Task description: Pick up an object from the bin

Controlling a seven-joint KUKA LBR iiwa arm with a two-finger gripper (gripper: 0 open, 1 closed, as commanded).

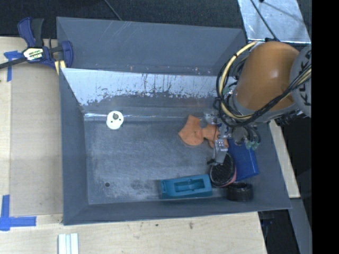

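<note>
1. Orange cover (267,75) on the arm's wrist sits highest, closest to the camera, at 2 o'clock over the bin (153,46), with yellow and black cables (229,89) looped round its left side
2. Under the cover the claw (220,147) hangs low over the bin floor at about 4 o'clock; whether it is open or closed cannot be told
3. A tan lump (192,133) lies just beside the claw, at its 9 o'clock, near the foot of the back wall
4. A blue block (244,162) lies at the claw's 4 o'clock, against the right wall
5. A black disc with a red edge (222,174) lies at the claw's 6 o'clock, touching the blue block
6. A blue case (185,187) lies flat along the front wall at the bin's 5 o'clock, with a black cap (239,192) just beside it at its 3 o'clock
7. A white ring (114,119) lies alone at the bin's 10 o'clock, well apart from the rest
</note>
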